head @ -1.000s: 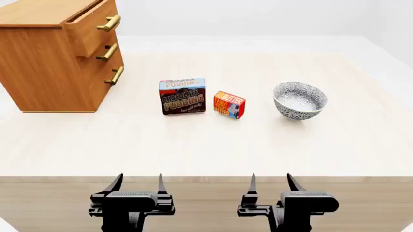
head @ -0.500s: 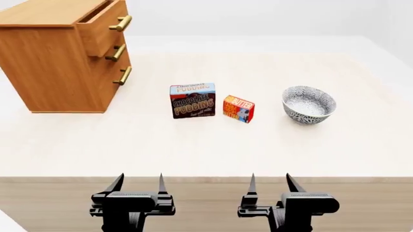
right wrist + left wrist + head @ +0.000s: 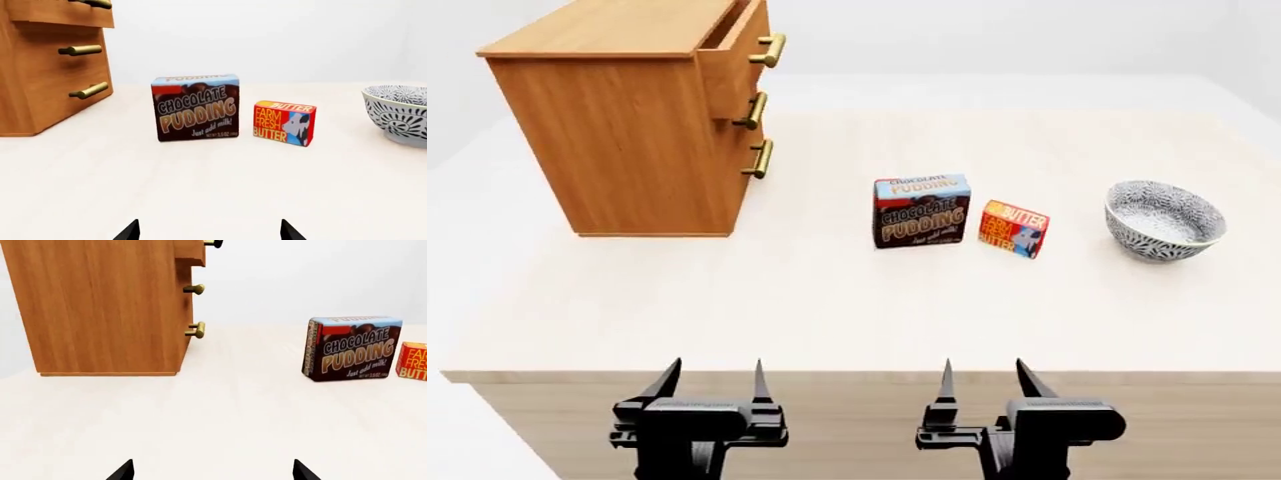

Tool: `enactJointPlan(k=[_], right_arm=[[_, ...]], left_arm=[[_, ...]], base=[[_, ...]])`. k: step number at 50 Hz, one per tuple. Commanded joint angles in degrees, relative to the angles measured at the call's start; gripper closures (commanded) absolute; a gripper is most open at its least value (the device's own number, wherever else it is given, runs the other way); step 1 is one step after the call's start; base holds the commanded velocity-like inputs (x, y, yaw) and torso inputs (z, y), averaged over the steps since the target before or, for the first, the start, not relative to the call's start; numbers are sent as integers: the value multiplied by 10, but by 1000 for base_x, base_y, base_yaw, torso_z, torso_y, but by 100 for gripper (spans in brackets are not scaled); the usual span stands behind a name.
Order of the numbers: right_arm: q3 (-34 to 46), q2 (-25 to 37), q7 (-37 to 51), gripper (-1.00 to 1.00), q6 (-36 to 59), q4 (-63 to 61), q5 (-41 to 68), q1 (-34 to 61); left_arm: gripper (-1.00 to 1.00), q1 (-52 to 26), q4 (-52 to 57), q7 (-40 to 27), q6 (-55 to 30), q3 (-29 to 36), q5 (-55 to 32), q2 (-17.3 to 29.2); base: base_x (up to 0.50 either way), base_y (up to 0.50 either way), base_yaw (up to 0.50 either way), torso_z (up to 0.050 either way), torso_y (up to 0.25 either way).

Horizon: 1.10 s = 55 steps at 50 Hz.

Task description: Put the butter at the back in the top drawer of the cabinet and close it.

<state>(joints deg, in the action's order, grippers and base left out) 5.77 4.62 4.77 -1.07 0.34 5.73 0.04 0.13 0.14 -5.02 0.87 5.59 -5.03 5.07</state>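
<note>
The main risk I see is a mistaken or clumsy pick: the small red-and-orange butter box stands on the pale worktop just beside the larger blue-and-brown chocolate pudding box, well ahead of the right end effector and slightly to its outer side, so a wide-open approach from the pudding side could knock or pinch the wrong box. On the butter's other side, the patterned grey-and-white ceramic bowl sits a little apart, leaving clearer room there. Both the right and the left end effector hang spread apart and empty at the near worktop edge, touching nothing. A second hazard is the top drawer of the light-brown wooden cabinet: it looks only partly pulled out, so the opening may be too narrow for the box, and the brass bar handle juts toward the travel path. The cabinet stands far ahead of the left end effector, with bare worktop between.
</note>
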Motion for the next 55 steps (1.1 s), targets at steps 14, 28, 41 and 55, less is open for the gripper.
enactJointPlan(k=[14, 28, 41, 55], right_arm=[[3, 24, 22, -100, 32, -62, 36, -18], [8, 55, 50, -100, 139, -230, 41, -43], [-4, 82, 74, -100, 259, -388, 64, -39], [-15, 100, 92, -100, 360, -453, 87, -3]], left_arm=[[-100, 19, 30, -30, 7, 29, 17, 17], [-100, 34, 205, -32, -139, 28, -18, 41], [-100, 19, 362, -51, -285, 22, -45, 61], [-100, -21, 481, -68, -426, 13, -80, 72]], base=[[0, 0, 0, 0, 0], [0, 0, 0, 0, 0], [0, 0, 0, 46, 0], [0, 0, 0, 50, 0]])
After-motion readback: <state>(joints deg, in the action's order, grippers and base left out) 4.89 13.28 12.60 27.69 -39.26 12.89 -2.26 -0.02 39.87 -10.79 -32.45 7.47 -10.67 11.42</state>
